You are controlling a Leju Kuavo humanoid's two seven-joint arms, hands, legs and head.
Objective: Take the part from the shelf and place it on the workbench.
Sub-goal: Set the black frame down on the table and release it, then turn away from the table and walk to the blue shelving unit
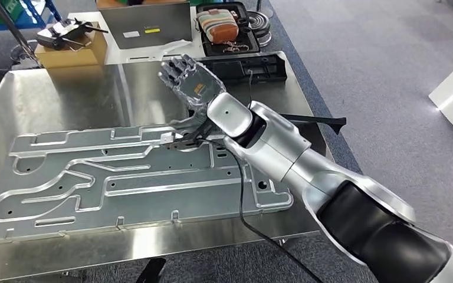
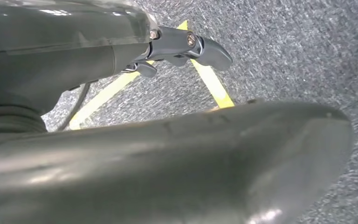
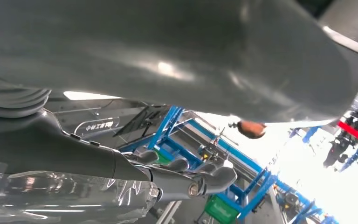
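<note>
A large flat machined metal part [image 1: 124, 177] with slots and cut-outs lies on the shiny workbench [image 1: 82, 94], taking up most of its near half. My right arm reaches across the bench from the lower right. My right hand [image 1: 186, 79] is raised above the bench just beyond the part's far edge, fingers spread, holding nothing. In the right wrist view that right hand [image 3: 186, 179] has its fingers stretched out and empty, with blue shelf frames [image 3: 168, 130] behind them. My left hand [image 2: 186, 46] hangs over grey carpet, fingers extended and empty.
A black moulded piece [image 1: 253, 68] lies at the bench's far right edge. Beyond it are a black case with a striped pouch [image 1: 218, 26], a grey laptop [image 1: 147, 23] and a cardboard box [image 1: 71, 50]. A black cable [image 1: 248, 212] trails off my arm. Yellow floor tape [image 2: 212, 84] runs below my left hand.
</note>
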